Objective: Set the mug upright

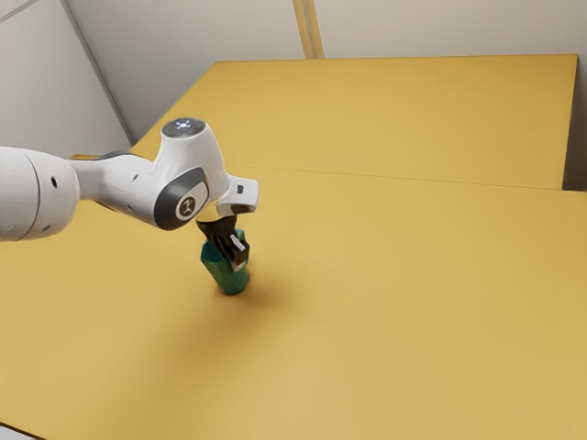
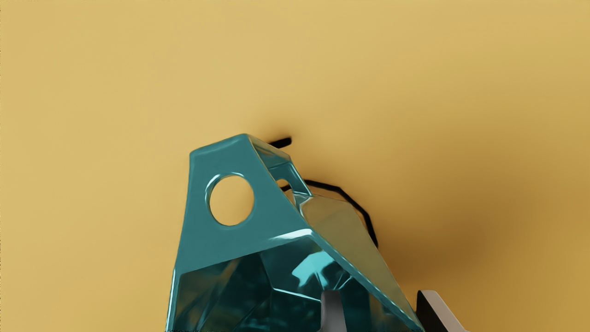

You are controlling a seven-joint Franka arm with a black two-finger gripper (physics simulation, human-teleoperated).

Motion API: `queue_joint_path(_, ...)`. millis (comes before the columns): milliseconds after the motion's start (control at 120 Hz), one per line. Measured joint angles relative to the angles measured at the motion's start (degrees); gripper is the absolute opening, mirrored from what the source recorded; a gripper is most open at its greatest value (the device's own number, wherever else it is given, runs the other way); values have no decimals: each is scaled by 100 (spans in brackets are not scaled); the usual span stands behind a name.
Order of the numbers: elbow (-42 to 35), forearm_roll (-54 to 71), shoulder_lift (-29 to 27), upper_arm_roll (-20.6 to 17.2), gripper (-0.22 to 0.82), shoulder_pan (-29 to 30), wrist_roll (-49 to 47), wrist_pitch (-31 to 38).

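Tabletop: broad, plain yellow (image 1: 413,275), spreading from the exterior view's upper middle down past its bottom edge
Seam: thin line (image 1: 413,178) crossing the yellow from near the centre to the right edge
Far edge: nearly level, close to the top of the frame
Near corner: thin dark edging (image 1: 20,431) at lower left
Back wall: pale grey (image 1: 440,26), along the top
Wall stripe: upright yellow band (image 1: 317,27), greyer down its middle, top centre
Side wall: whitish (image 1: 41,78), upper left, beside a slanting grey strip (image 1: 99,78)
Light: soft, with blurred brownish shadow on the yellow
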Motion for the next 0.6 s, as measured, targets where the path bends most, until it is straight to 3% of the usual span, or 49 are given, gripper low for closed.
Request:
queue_joint_path(300, 192, -10, -85, 0, 22, -18, 26, -60)
queue_joint_path(600, 961, -335, -195, 0, 32, -9, -19, -819)
